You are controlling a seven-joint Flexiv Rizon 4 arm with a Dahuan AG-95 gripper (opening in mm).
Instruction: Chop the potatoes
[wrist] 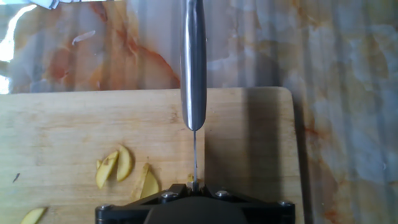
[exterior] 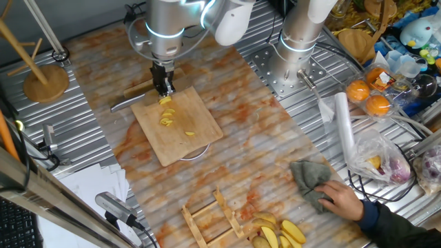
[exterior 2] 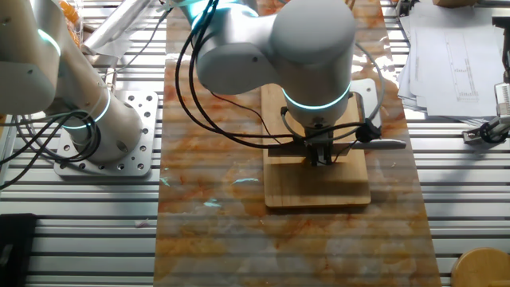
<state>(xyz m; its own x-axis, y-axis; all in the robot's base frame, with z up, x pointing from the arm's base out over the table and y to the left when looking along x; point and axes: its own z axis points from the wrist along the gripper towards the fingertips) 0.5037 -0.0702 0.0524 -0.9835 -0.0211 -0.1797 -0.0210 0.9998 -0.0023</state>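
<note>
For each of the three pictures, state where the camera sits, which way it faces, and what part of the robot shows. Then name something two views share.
One fixed view: high, off one side of the table, looking down at the bamboo cutting board; arm and gripper show.
The other fixed view: opposite side, looking down; the arm's bulk hides much of the board.
Hand view: on the hand, looking along the knife at the potato slices.
Shared: board and knife appear in all three.

Marbled table (exterior: 269,158): bamboo cutting board (exterior: 180,132), grey cloth (exterior: 309,180), wedge pile (exterior: 279,233).
</note>
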